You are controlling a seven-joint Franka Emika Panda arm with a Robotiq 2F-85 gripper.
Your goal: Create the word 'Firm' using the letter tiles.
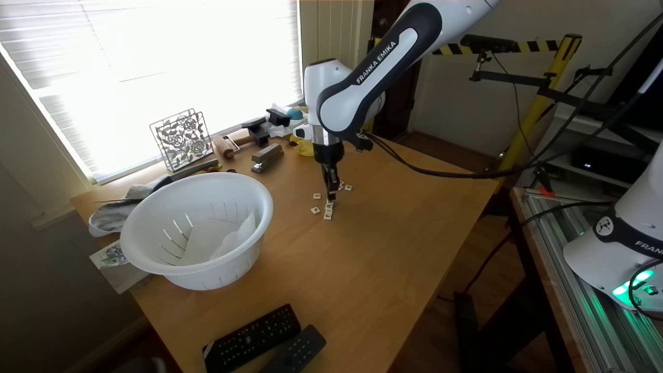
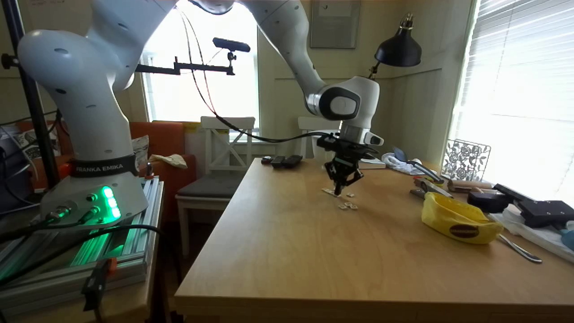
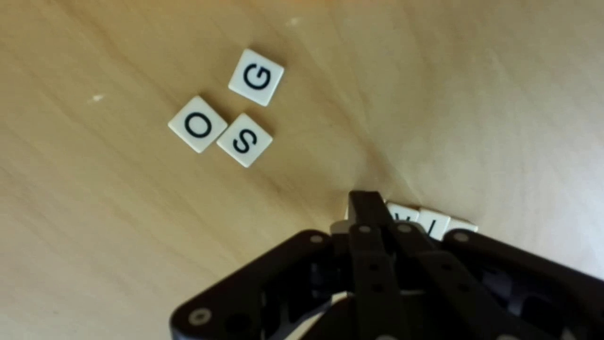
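Small white letter tiles lie on the wooden table. In the wrist view a G tile point(image 3: 256, 77) sits apart, and an O tile point(image 3: 198, 124) touches an S tile point(image 3: 245, 140). A short row at lower right has an I tile point(image 3: 433, 223) in its middle, with partly covered tiles on both sides. An exterior view shows the F tile point(image 1: 328, 216) at the row's near end. My gripper point(image 3: 368, 200) is shut, fingers together, its tips low at the row's far end. A pale sliver beside the fingertip may be another tile; its letter is hidden. Two loose tiles point(image 1: 315, 210) lie beside the row.
A large white bowl point(image 1: 197, 228) and two remotes point(image 1: 254, 336) share the table. Along the window side stand a stapler point(image 1: 267, 157), a metal napkin holder point(image 1: 182, 139) and a yellow pouch point(image 2: 457, 220). The arm's cable point(image 1: 440, 173) hangs over the table edge.
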